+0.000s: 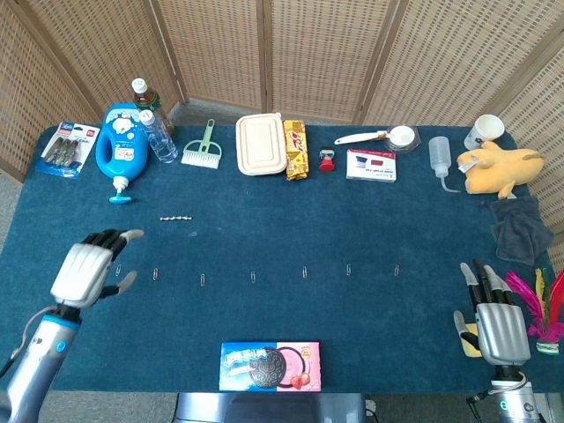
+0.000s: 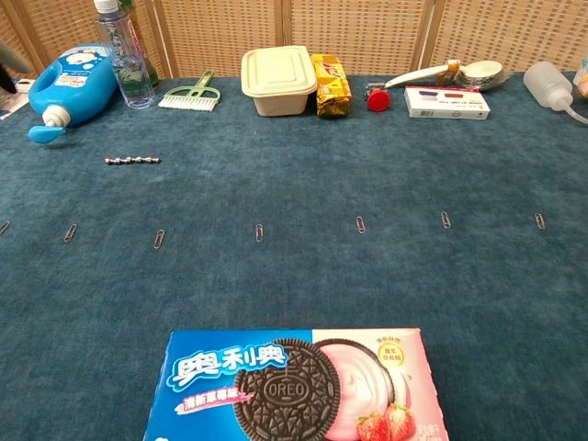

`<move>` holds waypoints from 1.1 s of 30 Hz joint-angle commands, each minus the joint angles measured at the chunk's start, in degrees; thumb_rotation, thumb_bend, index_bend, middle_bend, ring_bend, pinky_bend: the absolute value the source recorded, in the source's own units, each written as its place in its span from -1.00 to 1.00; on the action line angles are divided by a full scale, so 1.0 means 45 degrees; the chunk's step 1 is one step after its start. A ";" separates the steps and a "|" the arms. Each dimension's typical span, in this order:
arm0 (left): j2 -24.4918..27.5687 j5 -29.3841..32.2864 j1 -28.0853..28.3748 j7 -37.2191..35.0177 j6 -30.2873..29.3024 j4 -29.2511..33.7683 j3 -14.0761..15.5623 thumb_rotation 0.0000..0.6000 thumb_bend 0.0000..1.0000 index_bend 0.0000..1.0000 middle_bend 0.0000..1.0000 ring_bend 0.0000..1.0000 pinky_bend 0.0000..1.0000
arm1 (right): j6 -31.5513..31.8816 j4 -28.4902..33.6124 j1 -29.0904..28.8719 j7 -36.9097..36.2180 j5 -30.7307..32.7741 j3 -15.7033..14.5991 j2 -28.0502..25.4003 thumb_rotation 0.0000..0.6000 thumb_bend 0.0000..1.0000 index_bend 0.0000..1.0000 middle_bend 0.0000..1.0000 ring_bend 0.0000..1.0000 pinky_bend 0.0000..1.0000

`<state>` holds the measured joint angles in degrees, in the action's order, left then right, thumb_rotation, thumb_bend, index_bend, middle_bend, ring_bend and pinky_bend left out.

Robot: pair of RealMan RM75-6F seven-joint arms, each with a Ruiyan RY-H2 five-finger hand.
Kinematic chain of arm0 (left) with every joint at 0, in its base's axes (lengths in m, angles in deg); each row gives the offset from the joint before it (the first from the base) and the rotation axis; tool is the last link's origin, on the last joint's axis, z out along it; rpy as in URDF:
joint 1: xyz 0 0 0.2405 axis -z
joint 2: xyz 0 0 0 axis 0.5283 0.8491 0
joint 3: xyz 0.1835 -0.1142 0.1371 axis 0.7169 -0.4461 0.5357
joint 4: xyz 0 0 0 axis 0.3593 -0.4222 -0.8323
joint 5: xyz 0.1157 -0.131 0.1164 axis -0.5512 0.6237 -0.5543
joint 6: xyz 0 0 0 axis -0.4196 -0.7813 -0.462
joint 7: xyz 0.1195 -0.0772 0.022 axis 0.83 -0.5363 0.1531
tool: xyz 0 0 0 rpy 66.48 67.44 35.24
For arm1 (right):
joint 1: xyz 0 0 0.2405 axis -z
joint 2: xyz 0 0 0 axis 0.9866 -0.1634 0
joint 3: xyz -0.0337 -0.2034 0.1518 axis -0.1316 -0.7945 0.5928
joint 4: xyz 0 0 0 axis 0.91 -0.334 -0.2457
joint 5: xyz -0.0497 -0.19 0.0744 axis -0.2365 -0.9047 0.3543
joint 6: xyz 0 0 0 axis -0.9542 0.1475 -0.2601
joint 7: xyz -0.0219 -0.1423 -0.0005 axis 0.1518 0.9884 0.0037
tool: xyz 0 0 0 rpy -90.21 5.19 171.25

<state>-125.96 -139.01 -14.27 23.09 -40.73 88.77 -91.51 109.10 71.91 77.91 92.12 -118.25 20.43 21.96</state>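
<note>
Nothing is picked up yet. The left hand (image 1: pixel 85 271) hovers with loosely spread fingers (image 1: pixel 113 236), grasping nothing, over the leftmost paperclip (image 1: pixel 119 270) of the row on the blue surface (image 1: pixel 291 211), well left of the cookie box (image 1: pixel 270 366). The right hand (image 1: pixel 498 324) hovers far right of that box, fingers released and empty. The left hand partly hides that clip; it does not touch it. The chest view shows neither hand clearly.
</note>
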 commanded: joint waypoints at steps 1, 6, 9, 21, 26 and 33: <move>-0.0507 0.1059 0.1183 0.0547 0.1137 -0.0922 -0.0751 1.00 -0.03 -0.48 0.00 0.05 0.30 | -0.0124 0.0068 -0.0052 0.0161 0.0123 0.0054 0.0045 1.00 -0.15 -1.00 -0.92 -0.93 -0.67; -0.1392 0.2209 0.2543 0.1724 0.2165 -0.2178 -0.1206 1.00 -0.03 -0.30 0.62 0.67 0.65 | -0.0455 0.0167 -0.0190 0.0416 0.0440 0.0174 0.0132 1.00 -0.15 -1.00 -0.92 -0.92 -0.67; -0.1908 0.2749 0.3130 0.2423 0.2534 -0.2834 -0.1280 1.00 -0.03 -0.29 0.67 0.73 0.71 | -0.0592 0.0203 -0.0253 0.0564 0.0576 0.0225 0.0139 1.00 -0.15 -1.00 -0.92 -0.90 -0.67; -0.2980 0.4851 0.4643 0.3469 0.3574 -0.4489 -0.1218 1.00 0.25 -0.26 0.67 0.70 0.71 | -0.0867 0.0157 -0.0372 0.0650 0.0992 0.0367 0.0198 1.00 -0.15 -1.00 -0.90 -0.78 -0.67; -0.3272 0.5206 0.5096 0.3356 0.3882 -0.5190 -0.1124 1.00 0.43 -0.20 0.67 0.70 0.71 | -0.0955 0.0141 -0.0440 0.0596 0.1063 0.0406 0.0235 1.00 -0.15 -1.00 -0.89 -0.75 -0.67; -0.3666 0.5266 0.5489 0.3041 0.4029 -0.5935 -0.0911 1.00 0.43 -0.12 0.67 0.70 0.71 | -0.0973 0.0175 -0.0447 0.0682 0.1158 0.0408 0.0218 1.00 -0.15 -1.00 -0.88 -0.75 -0.67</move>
<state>-141.96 -115.45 10.00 37.20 -22.87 62.80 -95.92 104.72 72.69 75.90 95.18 -113.05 22.27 22.93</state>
